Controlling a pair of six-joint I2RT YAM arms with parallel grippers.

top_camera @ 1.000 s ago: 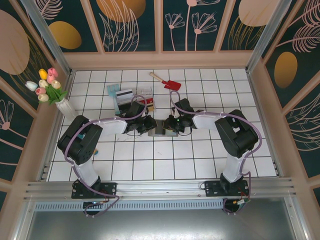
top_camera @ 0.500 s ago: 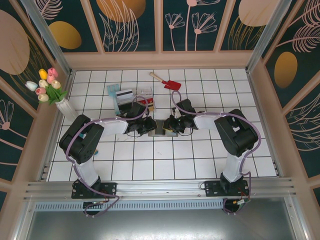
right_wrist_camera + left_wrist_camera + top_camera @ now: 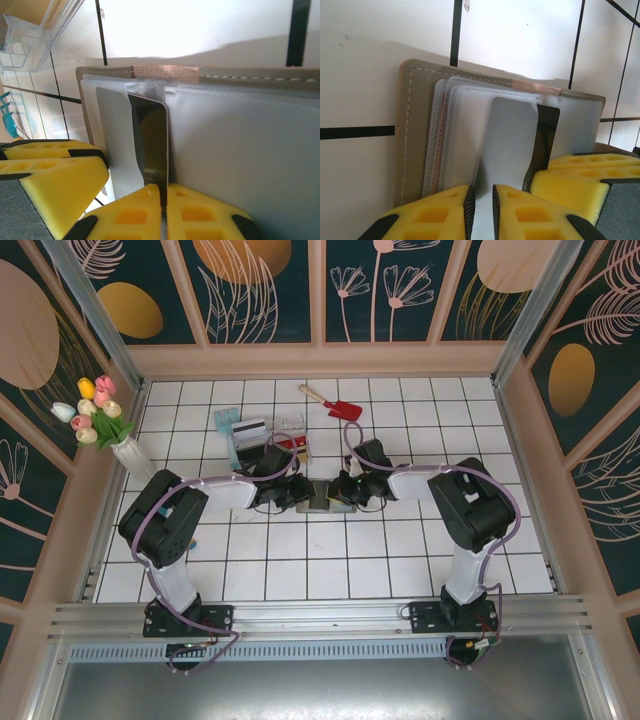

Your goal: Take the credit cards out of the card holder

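The left gripper (image 3: 298, 491) and right gripper (image 3: 342, 490), only the right one pinching a credit card (image 3: 512, 135), block the card holder (image 3: 322, 500) from left and right, with a clear tray (image 3: 288, 432) just far-left, a red shovel (image 3: 342, 407) farther back, and bare tiles near.

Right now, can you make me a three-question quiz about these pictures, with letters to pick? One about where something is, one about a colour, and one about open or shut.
1. Where is the red toy shovel?
A) near the back wall
B) at the near edge
C) in the flower vase

2. What colour are the robot's finger pads?
A) green
B) yellow
C) purple

3. How is the card holder?
A) folded shut
B) lying open
C) standing on edge

Answers:
1 A: it lies on the far tiles, close to the wall.
2 B: both wrist views show yellow pads.
3 B: its clear pockets face up, with a credit card sticking out.
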